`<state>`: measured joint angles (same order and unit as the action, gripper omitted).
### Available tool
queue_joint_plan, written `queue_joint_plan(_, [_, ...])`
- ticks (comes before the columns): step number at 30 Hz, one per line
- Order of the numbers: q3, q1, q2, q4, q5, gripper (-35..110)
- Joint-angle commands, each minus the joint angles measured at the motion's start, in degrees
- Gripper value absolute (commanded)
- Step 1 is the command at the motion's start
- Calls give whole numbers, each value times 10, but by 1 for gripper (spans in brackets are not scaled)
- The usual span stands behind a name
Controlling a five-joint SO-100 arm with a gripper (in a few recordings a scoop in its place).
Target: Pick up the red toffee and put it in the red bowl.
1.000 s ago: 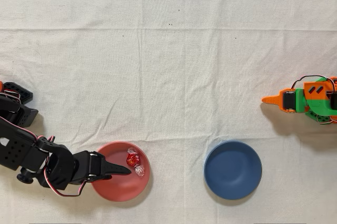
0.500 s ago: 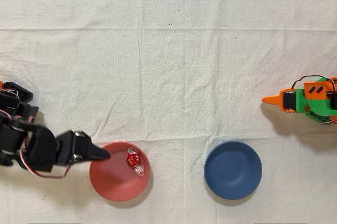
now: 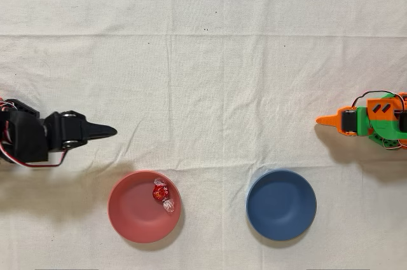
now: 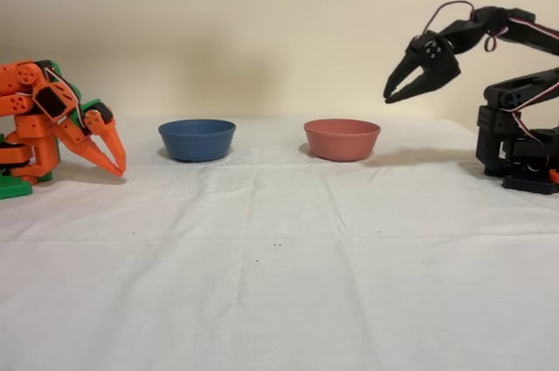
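The black arm's gripper (image 4: pixel 393 92) has lifted away, jaws closed and empty; the foil-wrapped red toffee (image 3: pixel 160 192) lies in the round coral-red bowl (image 3: pixel 130 209), well apart from it

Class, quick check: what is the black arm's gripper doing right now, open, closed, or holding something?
Gripper: closed and empty, raised clear of the red bowl; the red toffee lies inside the bowl.

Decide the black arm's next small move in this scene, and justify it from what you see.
Probably just retract to rest. The toffee already lies in the red bowl, and the gripper hangs closed and empty, raised clear of the bowl, so nothing seems left to grasp.
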<state>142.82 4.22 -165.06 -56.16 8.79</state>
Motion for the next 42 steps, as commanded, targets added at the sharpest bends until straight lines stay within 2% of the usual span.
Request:
queue_joint_plan(1, [67, -3, -110, 4, -25, 1])
queue_joint_plan(5, [130, -1, -191, 10, -11, 1])
queue_joint_plan(10, [187, -1, -192, 66, -7, 1])
queue_joint_plan(22, [322, -20, -192, 171, -74, 1])
queue_joint_plan(34, [327, -44, -192, 58, -142, 1])
queue_joint_plan(42, [327, -43, -192, 54, -112, 1])
